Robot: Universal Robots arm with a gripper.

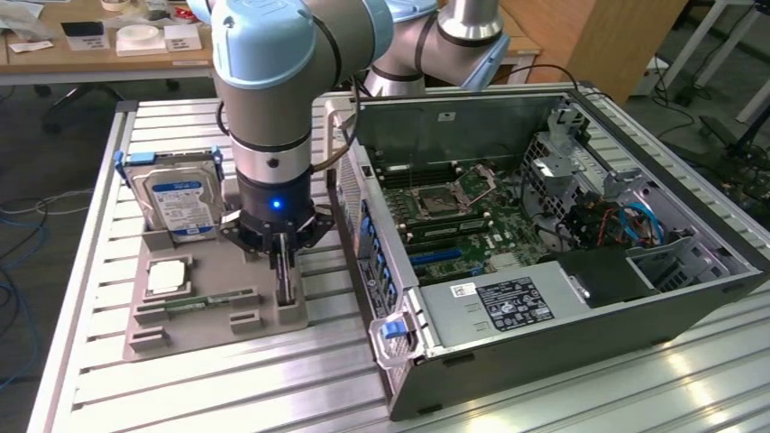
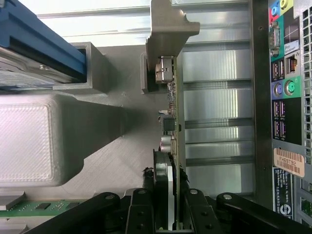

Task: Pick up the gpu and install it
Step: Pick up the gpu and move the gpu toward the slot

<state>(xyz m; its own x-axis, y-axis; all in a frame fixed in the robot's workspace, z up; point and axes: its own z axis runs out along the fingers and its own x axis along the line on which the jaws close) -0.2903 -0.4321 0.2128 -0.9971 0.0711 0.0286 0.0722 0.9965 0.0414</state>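
One grey holder tray (image 1: 205,338) lies on the slotted metal tabletop (image 1: 216,397) in the exterior view, just beside an open computer case (image 1: 673,311) that sits to the exterior view's right of it. The arm (image 1: 270,108) reaches straight down over the tray's edge nearest the case. Its end effector (image 1: 284,266) is at the top of the gpu (image 1: 287,289), which stands on its long edge in a slot of the tray. On the same tray, a silver hard drive (image 1: 178,200) with a blue-white label stands upright in a blue frame. A square processor chip (image 1: 166,275) lies flat in front of the drive, and a narrow green memory stick (image 1: 198,304) lies nearer the camera.

From the wrist view, the gpu (image 2: 173,117) is seen edge-on as a thin green board. Its silver bracket (image 2: 165,29) is at the far end, beside a raised block of the tray (image 2: 112,161). The end effector (image 2: 171,181) is clenched on the card, with black fingers (image 2: 141,209) pressed against both faces. The hard drive's blue frame (image 2: 44,48) and the memory stick (image 2: 44,207) lie on one side of the card. The case's rear port panel (image 2: 287,97) is on the other.
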